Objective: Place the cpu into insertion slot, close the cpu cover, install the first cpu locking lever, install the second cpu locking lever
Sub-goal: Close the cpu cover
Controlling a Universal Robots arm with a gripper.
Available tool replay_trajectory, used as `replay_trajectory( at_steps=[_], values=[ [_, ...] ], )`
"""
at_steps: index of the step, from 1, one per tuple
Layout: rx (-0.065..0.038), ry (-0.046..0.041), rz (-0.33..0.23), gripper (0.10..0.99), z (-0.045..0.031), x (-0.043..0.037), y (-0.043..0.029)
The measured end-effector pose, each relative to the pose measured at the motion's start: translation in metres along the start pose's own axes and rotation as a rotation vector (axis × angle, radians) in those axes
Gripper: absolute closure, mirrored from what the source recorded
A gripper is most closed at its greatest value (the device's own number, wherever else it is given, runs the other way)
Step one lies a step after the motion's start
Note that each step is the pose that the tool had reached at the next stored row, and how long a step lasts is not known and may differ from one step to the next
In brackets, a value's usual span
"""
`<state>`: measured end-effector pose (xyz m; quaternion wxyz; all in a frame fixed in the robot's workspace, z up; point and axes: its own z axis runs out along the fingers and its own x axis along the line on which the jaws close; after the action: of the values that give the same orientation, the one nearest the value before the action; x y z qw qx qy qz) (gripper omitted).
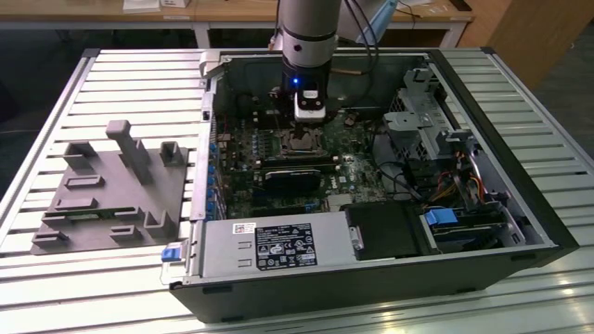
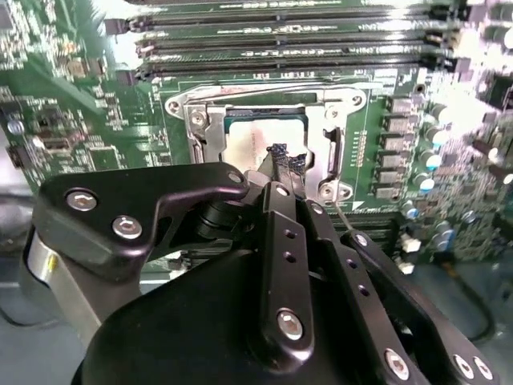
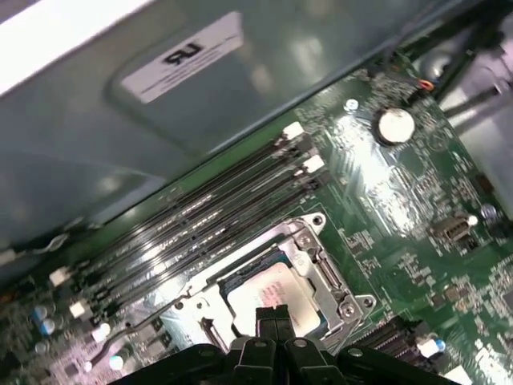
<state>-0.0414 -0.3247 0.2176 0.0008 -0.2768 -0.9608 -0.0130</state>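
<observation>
While the exterior view shows the gripper [image 1: 307, 125] low inside the open case [image 1: 371, 289], both wrist views show its fingers pressed together, empty, tips just above the cpu [image 2: 248, 136], which lies in the slot [image 2: 198, 132]. The case rests on a slatted table [image 1: 139, 76]; a grey fixture [image 1: 111, 188] lies beside the case, and desks [image 1: 93, 17] stand behind it.

A slatted metal table [image 1: 121, 76] carries an open computer case [image 1: 371, 292] (lying flat) mid-table, and a grey plastic rack [image 1: 111, 195] near its edge on the exterior view's left.
</observation>
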Motion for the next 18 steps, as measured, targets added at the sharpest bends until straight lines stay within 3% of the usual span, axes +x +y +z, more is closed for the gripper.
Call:
replay_trajectory(
  at_steps=[10,18],
  values=[
    [0.002,0.0032,-0.181,0.980,0.0003,0.0000,0.0000],
    [-0.005,-0.0111,-0.283,0.980,0.0012,0.0000,0.0000]
  ],
)
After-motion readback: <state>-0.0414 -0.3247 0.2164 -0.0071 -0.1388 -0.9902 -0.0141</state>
